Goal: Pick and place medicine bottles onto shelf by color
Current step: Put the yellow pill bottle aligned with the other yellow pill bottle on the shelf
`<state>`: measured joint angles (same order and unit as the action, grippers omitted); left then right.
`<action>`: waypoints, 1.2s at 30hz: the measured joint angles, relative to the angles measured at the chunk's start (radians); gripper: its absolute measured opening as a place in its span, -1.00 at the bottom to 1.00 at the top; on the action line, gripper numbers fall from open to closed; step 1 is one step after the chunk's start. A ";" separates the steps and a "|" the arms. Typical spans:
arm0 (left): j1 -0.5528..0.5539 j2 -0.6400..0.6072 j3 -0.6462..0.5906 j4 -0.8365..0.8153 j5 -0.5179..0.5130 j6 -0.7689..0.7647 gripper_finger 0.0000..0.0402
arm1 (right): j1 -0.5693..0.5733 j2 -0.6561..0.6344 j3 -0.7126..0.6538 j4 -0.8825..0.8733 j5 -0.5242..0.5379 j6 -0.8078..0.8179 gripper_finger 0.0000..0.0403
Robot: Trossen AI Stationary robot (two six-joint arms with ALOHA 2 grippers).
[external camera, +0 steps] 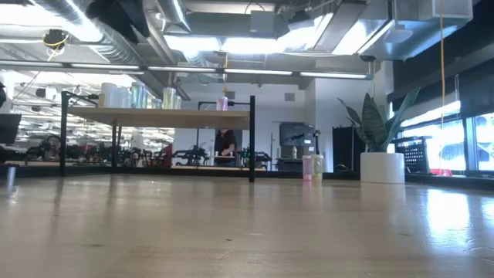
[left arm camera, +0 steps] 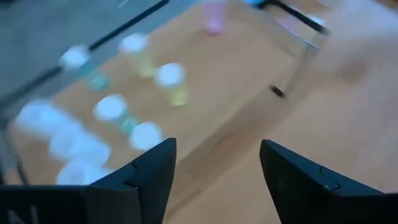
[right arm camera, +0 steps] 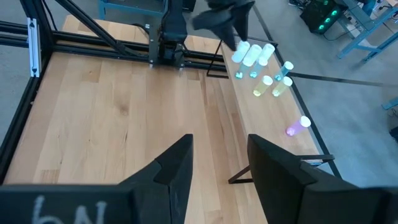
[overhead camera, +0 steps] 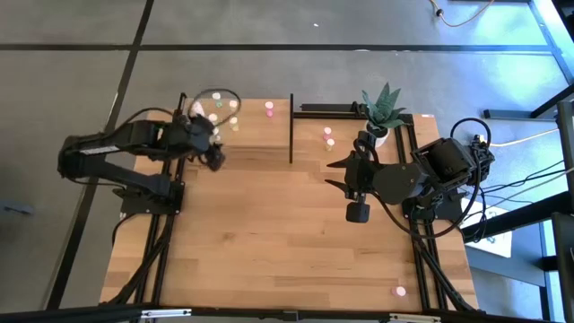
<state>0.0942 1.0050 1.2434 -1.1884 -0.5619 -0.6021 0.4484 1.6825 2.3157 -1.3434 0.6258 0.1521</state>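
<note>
The shelf (overhead camera: 260, 135) is a raised light-wood platform at the table's far left; it also shows in the low view (external camera: 154, 116). Several small bottles (overhead camera: 218, 111) with white tops, some with green or yellow bodies, stand on its far left part, and one pink bottle (overhead camera: 269, 108) with a white top stands alone farther right. Two more bottles (overhead camera: 328, 137) stand on the table right of the shelf, and one pink bottle (overhead camera: 400, 290) at the near right. My left gripper (left arm camera: 217, 180) is open and empty beside the shelf's bottle group (left arm camera: 134, 106). My right gripper (right arm camera: 221, 168) is open and empty over the table's right middle.
A potted plant (overhead camera: 382, 112) in a white pot (external camera: 382, 167) stands at the far right. Thin black posts (overhead camera: 291, 130) frame the shelf. Bare tabletop (overhead camera: 269, 242) lies between the arms and toward the near edge.
</note>
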 joint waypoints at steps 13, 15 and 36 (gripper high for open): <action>-0.362 0.053 0.000 0.224 0.002 0.193 0.13 | 0.000 0.000 0.000 0.002 0.000 0.000 -0.24; -0.416 0.072 0.000 0.268 0.000 0.193 0.13 | 0.000 0.000 0.000 0.004 -0.004 0.000 -0.24; -0.765 0.264 0.000 0.321 -0.227 -0.154 0.13 | -0.011 0.019 0.000 -0.027 -0.104 0.225 -0.24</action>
<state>-0.6713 1.2692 1.2434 -0.8673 -0.7886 -0.7557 0.4372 1.7015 2.3157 -1.3699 0.5220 0.3767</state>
